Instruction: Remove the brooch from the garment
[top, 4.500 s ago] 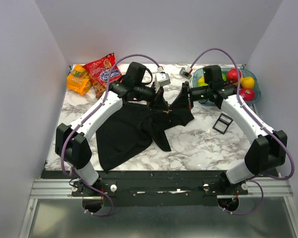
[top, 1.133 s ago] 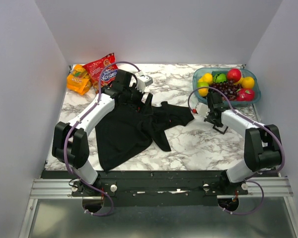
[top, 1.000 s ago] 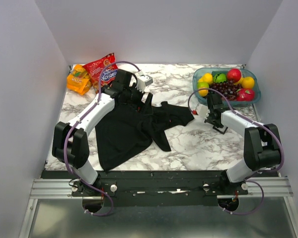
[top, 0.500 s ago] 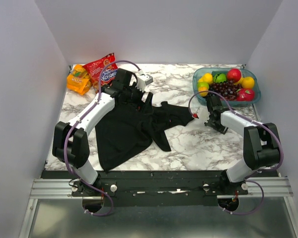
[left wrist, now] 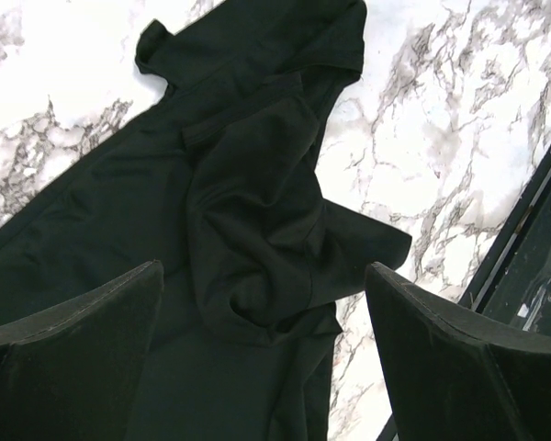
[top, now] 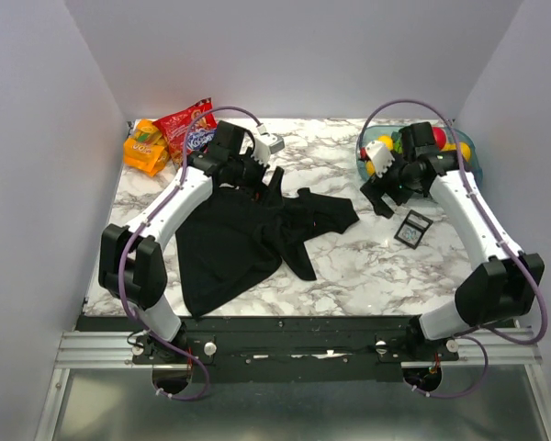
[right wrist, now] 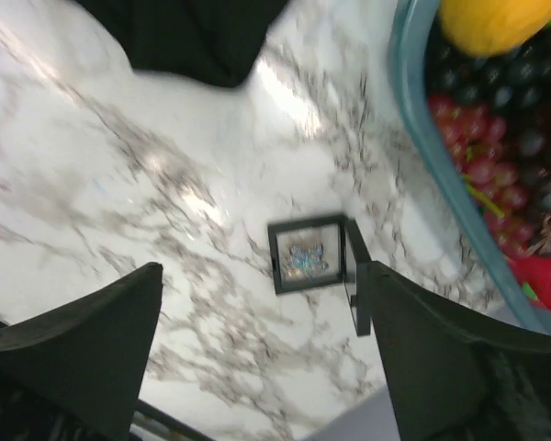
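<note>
the garment (top: 230, 248) lies crumpled and black on the marble surface (top: 349, 276), with the left claw (left wrist: 262, 271) spread wide and empty above it. further right, the brooch (right wrist: 305, 258) (pale, silvery, glinting) sits inside a small black tray (right wrist: 273, 261), below the right claw (right wrist: 260, 268), which is parted and holds nothing.

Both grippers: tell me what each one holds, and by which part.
Nothing is held. The left gripper is open above the garment; the right gripper is open above the brooch, which lies in the small black tray.
</note>
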Available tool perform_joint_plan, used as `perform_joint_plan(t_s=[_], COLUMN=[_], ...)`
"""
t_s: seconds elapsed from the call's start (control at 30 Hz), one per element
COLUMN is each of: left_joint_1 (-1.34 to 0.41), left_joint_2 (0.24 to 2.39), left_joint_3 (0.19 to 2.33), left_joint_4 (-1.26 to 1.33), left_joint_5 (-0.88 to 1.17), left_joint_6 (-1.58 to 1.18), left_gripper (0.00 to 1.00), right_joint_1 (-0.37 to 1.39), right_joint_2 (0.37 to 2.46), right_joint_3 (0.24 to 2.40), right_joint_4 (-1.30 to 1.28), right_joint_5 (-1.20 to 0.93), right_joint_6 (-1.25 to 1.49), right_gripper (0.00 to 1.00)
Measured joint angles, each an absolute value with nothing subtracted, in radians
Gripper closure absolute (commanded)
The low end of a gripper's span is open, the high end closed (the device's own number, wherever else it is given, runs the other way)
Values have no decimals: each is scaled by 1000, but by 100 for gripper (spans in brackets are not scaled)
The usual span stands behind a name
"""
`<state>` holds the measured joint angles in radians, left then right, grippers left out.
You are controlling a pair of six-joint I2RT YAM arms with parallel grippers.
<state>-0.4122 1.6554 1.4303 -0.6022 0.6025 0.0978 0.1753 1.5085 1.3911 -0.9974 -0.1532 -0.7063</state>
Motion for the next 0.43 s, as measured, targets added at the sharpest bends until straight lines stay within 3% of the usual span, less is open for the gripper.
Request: perform_joint_plan(t_s=[0.17,0.43], left_joint_1=[-392,-293], left_joint_2=[1673,1708], left_joint_3=[1570,1811], left_joint_4=[-682,-751], left_joint_5=[577,513], left_joint_6=[125,130], left_gripper=[1,1], right_joint_1=[176,175], right_joint_2=[1420,1382], right_joint_3=[1490,1512], right_joint_4=[-897,-647], right_joint_5=[-249,-50], right_joint_6=[-514,-144], right_gripper=[0,0])
